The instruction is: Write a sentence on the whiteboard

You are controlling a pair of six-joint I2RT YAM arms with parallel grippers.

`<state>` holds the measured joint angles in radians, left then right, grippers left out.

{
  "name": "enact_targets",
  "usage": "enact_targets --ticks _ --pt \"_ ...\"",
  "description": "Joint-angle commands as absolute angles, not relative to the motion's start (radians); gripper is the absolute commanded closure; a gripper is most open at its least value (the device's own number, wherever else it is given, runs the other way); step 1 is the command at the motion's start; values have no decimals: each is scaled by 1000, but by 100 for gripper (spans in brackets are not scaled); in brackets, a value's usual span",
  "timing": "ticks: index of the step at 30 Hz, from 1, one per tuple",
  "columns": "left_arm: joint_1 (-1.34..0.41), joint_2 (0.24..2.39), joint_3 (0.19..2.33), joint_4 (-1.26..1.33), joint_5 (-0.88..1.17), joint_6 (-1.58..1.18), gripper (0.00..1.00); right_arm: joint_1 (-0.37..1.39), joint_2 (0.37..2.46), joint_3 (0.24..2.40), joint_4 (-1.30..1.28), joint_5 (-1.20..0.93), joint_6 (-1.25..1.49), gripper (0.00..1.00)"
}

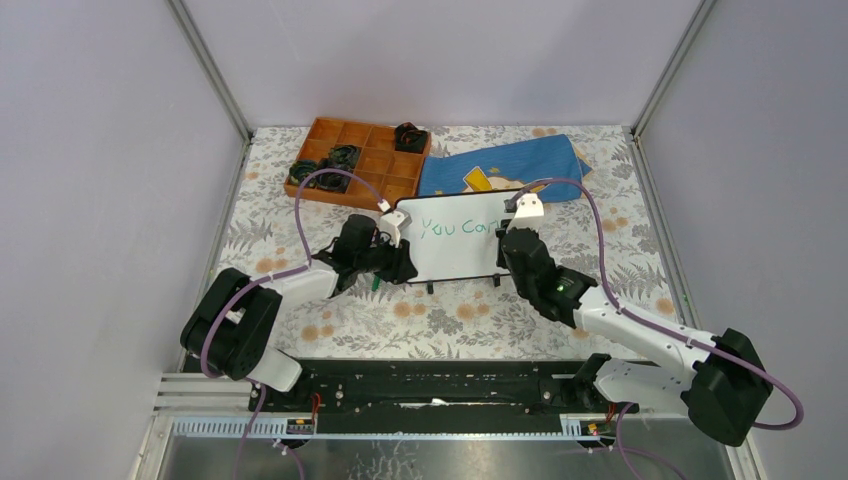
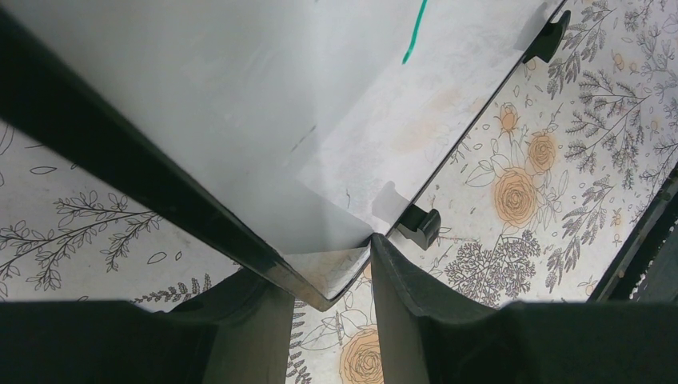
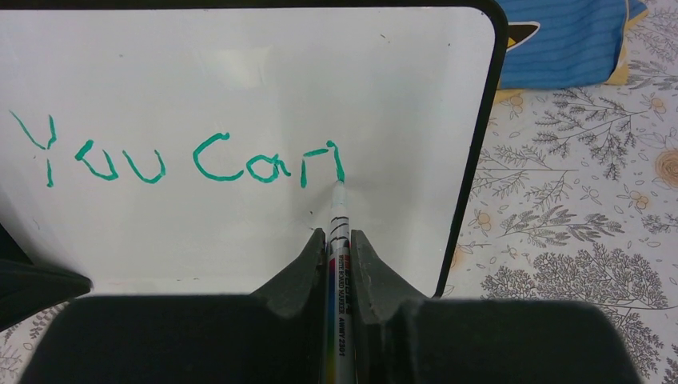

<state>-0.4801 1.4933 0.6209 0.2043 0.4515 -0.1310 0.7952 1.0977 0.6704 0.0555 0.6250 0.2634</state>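
- Whiteboard (image 1: 455,255) is standing on the flowered worktop (image 1: 620,230), with a blue cloth (image 1: 500,165) lying just behind it.
- Left tool (image 2: 324,304) is clamping its lower left corner; if that grip slips, pen pressure could be skidding the board.
- Right tool (image 3: 338,236) is clamping a marker (image 3: 339,212), its tip touching the board.
- Sentence (image 3: 197,160) is reading "You can"; a late lift risks dragging a stray stroke.

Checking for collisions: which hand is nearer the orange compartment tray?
Left. The left hand grips the whiteboard's lower-left corner, just short of the tray; the right hand, holding the marker, is at the board's right side.
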Motion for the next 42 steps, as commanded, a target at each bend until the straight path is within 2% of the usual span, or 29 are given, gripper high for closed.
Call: enact_targets --ticks 1,11,18,25,37,42 --pt "-494 1491 641 208 430 -100 56 785 1071 666 53 612 287 100" --pt "-495 1485 640 199 425 -97 56 787 939 722 6 522 298 100" --pt "-497 1482 639 196 420 -95 55 854 879 657 79 490 288 100" --pt "-497 1485 641 189 414 -96 55 1070 976 593 278 680 210 100" --pt "-498 1488 648 179 408 -92 55 1174 1233 560 540 727 190 100" --pt "-499 1489 651 178 409 -92 55 1177 1295 591 550 720 191 100"
